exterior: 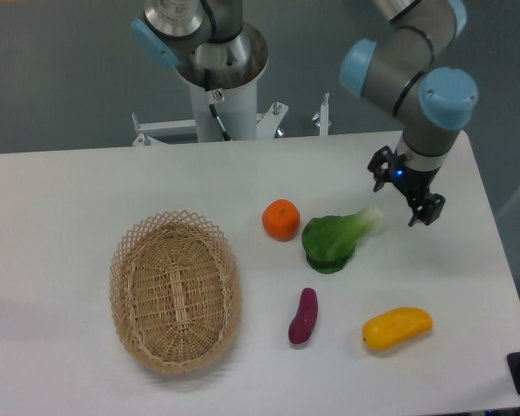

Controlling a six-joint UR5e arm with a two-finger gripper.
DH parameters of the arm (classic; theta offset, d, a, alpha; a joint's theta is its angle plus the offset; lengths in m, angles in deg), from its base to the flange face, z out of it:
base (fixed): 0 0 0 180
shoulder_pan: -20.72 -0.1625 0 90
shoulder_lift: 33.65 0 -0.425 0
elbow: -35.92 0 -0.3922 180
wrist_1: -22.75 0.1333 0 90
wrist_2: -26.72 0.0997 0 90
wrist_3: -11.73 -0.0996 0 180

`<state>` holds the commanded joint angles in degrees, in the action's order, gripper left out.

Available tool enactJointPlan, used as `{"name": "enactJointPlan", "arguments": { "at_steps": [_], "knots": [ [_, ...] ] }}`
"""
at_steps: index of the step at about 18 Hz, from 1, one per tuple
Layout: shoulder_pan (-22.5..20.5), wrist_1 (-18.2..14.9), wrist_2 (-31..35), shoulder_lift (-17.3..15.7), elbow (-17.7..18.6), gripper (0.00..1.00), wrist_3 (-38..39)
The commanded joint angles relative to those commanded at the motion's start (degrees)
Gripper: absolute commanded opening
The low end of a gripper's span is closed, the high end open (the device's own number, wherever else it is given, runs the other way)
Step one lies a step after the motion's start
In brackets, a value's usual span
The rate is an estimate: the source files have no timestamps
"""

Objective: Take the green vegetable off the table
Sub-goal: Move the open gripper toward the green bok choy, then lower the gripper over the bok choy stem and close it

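The end effector, fingers spread and empty, hangs just right of the green vegetable lying on the table beside an orange.

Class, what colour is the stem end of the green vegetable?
Pale whitish-green, on the green vegetable; shown in the fixed camera view.

Green vegetable lying flat on white worktop, dark leaves pointing lower left, pale stem angling upper right.

Robot lab, arm pedestal, white table
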<state>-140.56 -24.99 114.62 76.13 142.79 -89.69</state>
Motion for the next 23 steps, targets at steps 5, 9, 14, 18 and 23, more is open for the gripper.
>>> {"name": "enactJointPlan", "arguments": {
  "at_steps": [5, 9, 14, 18, 23],
  "knots": [
    [0.09, 0.89, -0.7, -0.44, 2.99, 1.0, 1.14],
    [0.09, 1.16, -0.7, -0.44, 3.7, 1.0, 1.32],
    [0.35, 3.7, -0.62, -0.27, 5.19, 1.0, 1.67],
    [0.79, 4.15, -0.62, 0.44, 5.72, 1.0, 1.67],
    [1.14, 4.67, -0.62, 1.14, 6.07, 1.0, 1.67]
  ]
}}
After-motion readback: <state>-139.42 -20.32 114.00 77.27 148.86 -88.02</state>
